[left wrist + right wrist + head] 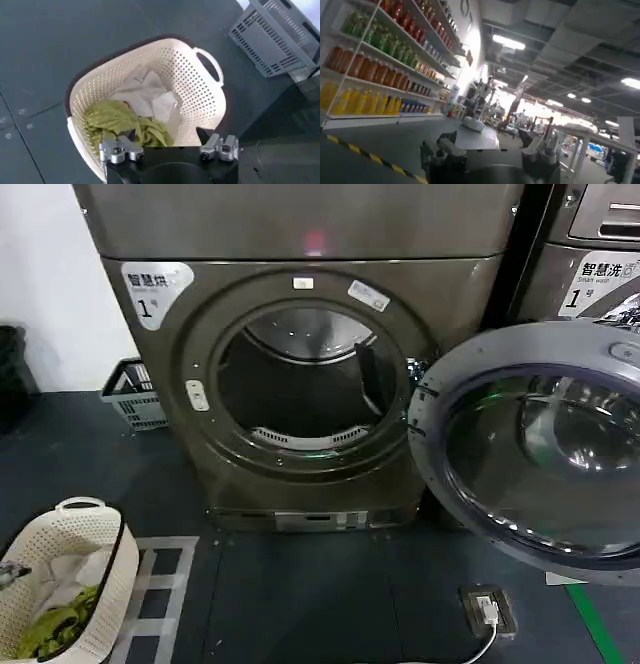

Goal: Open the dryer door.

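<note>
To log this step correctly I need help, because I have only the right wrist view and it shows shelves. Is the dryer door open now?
Observer: Yes. In the head view the door stands wide open, to the right of the drum opening.
Operator: Thank you. And where is the left gripper?
Observer: The left gripper hangs open above a white basket on the floor, with green cloth and white cloth inside.
</note>
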Robot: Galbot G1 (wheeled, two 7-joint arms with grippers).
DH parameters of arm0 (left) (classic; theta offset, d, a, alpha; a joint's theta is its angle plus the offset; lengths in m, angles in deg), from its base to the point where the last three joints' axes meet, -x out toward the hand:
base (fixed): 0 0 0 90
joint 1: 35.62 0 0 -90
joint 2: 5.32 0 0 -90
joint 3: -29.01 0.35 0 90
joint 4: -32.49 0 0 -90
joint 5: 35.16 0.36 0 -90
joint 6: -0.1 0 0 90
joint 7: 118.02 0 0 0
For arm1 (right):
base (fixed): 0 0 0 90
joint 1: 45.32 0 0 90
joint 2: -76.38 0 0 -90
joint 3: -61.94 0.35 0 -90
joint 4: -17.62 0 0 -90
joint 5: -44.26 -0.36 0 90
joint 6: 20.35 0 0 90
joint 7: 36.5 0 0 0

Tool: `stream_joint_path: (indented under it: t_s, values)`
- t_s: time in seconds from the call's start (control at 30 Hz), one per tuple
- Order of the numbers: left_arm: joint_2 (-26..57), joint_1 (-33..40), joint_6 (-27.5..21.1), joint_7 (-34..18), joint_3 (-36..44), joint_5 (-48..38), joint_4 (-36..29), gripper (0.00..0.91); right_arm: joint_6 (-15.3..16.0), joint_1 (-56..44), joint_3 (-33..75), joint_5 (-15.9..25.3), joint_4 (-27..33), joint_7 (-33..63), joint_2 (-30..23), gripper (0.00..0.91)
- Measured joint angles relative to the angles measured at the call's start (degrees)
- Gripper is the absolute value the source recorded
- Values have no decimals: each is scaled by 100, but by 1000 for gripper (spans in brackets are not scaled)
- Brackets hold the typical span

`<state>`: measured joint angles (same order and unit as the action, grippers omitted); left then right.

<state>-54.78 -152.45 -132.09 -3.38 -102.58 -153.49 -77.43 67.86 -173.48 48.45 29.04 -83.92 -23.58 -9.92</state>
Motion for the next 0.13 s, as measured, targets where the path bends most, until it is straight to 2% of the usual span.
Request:
stream_joint_path:
  t_s: [0.13]
  values:
    - [31,-14,0,3,-1,-13,2,907,-39,-2,28,-4,58,23,-47,907]
